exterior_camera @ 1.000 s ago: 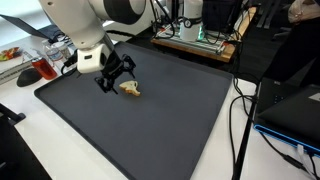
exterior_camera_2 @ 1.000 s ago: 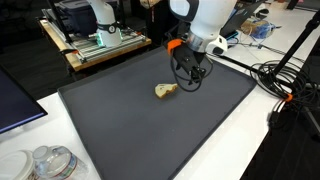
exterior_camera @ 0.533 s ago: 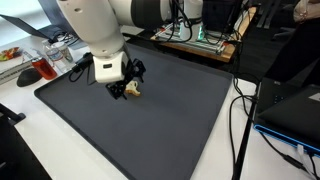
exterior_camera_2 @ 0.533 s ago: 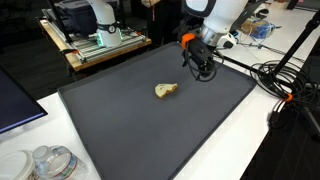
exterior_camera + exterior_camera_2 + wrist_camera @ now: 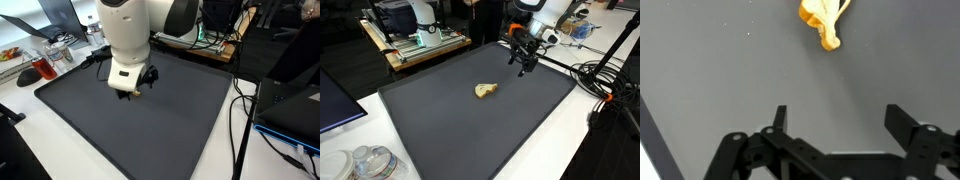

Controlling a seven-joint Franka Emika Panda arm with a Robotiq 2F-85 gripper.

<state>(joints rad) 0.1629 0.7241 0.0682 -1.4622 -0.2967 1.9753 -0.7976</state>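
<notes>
Now wide open and empty, the gripper [image 5: 523,64] hangs apart from the lump [image 5: 486,90]; centre over it before lowering.

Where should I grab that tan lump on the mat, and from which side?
Grip the tan lump across its thicker body, coming straight down from above. It lies low and alone on the mat, narrowing to a thin end, so a side approach would probably just push it. The gripper is open.
</notes>
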